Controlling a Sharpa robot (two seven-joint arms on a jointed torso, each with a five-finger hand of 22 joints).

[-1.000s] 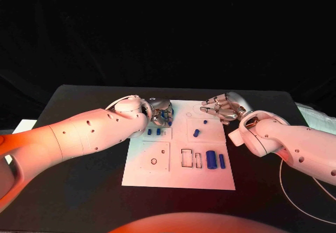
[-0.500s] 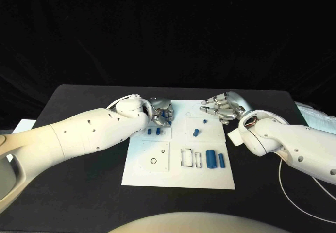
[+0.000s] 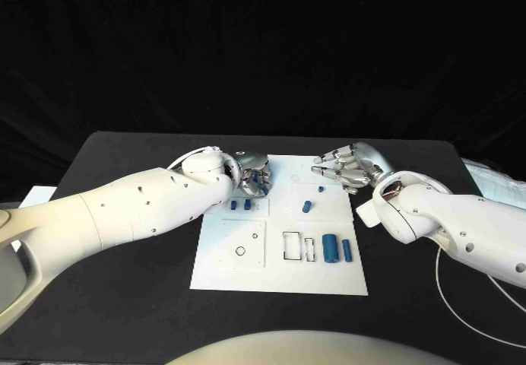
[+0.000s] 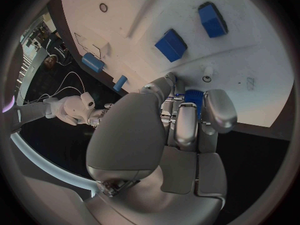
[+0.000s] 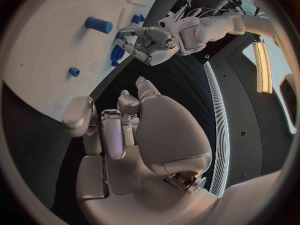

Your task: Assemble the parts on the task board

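Observation:
The white task board lies mid-table. My left hand hovers over its far left corner, fingers curled around a small blue part. Just in front of that hand lie two blue blocks, which the left wrist view also catches. My right hand is at the board's far right corner, with its fingers curled in and nothing in them. A short blue peg and a tiny blue piece sit mid-board. Two blue cylinders lie near the right edge.
The board has empty outlined slots and a panel with small holes on its near left. A white cable trails on the black table at the right. White cloth lies at the far right edge.
Both hands have stayed at the board's far corners; the left hand's fingers have shifted slightly around the blue part. The parts on the board have not moved.

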